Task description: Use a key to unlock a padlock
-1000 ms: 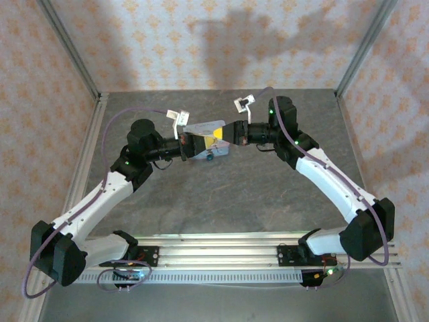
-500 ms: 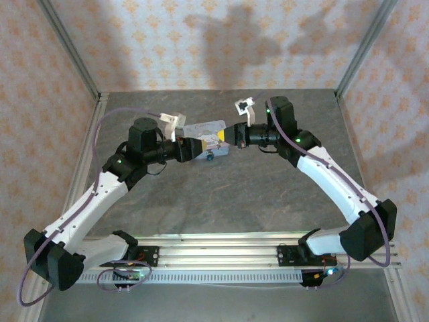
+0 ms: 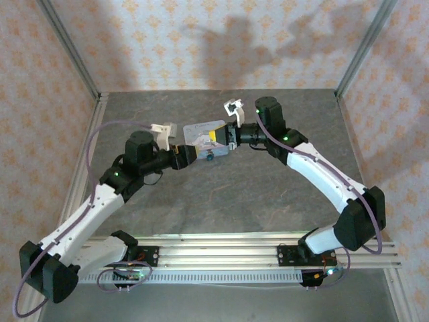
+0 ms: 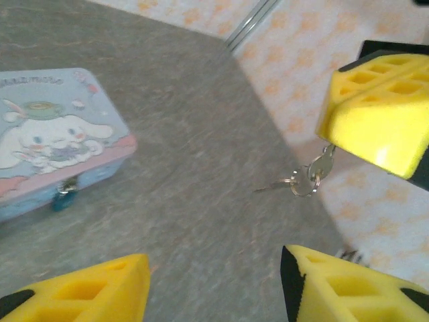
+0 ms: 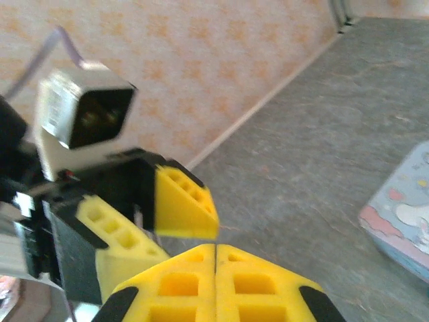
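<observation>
Right tool [image 5: 215,249] pinched shut on the key [image 4: 322,166], ring [image 4: 303,189] dangling above the tabletop [image 4: 201,221]. Left tool [image 4: 214,285] spread wide, facing it, close. Padlock [image 4: 64,198] hangs on the tin [image 4: 60,144] front, near tabletop's middle.

light bright, even, from above | soft shadows high on back wall [image 3: 255,40], fainter on table [image 3: 221,201] | left wrist: key [image 4: 273,186] and tin [image 4: 60,147] soft-focus | right wrist: whole frame slightly blurred
</observation>
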Robot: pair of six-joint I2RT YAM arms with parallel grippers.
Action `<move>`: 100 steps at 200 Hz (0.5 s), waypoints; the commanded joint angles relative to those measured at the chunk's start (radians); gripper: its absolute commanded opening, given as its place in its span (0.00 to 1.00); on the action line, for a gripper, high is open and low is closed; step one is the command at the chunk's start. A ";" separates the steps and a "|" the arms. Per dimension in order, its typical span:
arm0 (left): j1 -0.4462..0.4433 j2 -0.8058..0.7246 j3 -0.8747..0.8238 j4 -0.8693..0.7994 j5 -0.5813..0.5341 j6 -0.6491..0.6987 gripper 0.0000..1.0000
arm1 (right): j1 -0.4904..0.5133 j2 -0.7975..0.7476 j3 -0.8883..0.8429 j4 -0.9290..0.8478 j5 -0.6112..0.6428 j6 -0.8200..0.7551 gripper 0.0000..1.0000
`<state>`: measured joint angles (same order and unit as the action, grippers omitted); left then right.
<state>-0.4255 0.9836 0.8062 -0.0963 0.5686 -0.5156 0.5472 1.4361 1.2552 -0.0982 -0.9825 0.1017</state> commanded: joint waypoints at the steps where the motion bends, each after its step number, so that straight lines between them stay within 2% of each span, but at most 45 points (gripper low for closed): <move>1: -0.004 -0.023 -0.069 0.328 0.071 -0.140 0.56 | 0.001 0.009 -0.011 0.160 -0.117 0.055 0.00; 29: -0.006 0.033 -0.096 0.520 0.155 -0.226 0.55 | -0.001 0.007 -0.033 0.217 -0.168 0.104 0.00; 100: -0.010 0.100 -0.147 0.797 0.165 -0.361 0.52 | -0.038 -0.033 -0.149 0.460 -0.181 0.296 0.00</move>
<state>-0.4259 1.0672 0.6838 0.5293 0.7013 -0.8104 0.5156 1.4456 1.1297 0.1921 -1.1339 0.3088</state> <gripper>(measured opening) 0.529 0.058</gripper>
